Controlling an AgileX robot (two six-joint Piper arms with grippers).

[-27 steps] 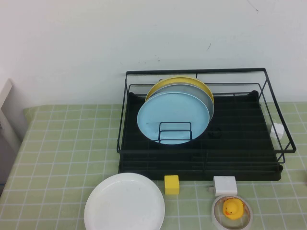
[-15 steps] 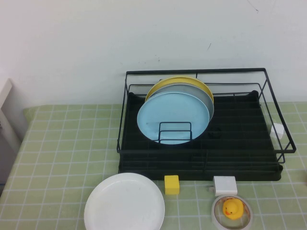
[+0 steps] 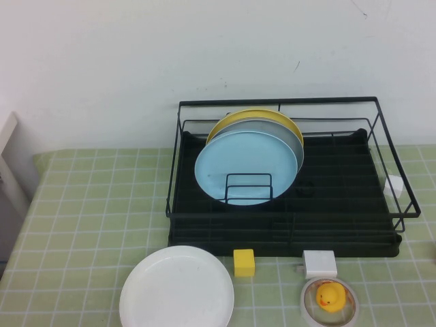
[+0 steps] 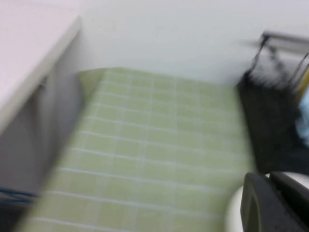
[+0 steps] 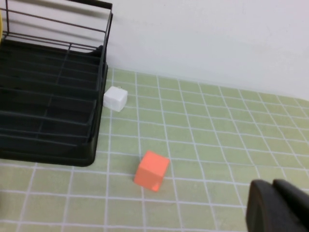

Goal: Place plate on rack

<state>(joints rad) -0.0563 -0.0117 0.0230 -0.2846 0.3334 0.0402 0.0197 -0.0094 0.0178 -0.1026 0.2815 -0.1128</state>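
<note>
The white plate lies flat on the green checked cloth at the front, left of centre. The black wire rack stands behind it. Neither arm shows in the high view. In the left wrist view my left gripper is shut and empty, high above the table in front of the plate, with the rack's end beyond. In the right wrist view my right gripper is shut and empty over the cloth, to the right of the rack.
A light blue plate, a grey plate and a yellow plate stand in the rack. A yellow cube, a white block and a duck in a dish lie in front. An orange cube and a white cube lie right of the rack.
</note>
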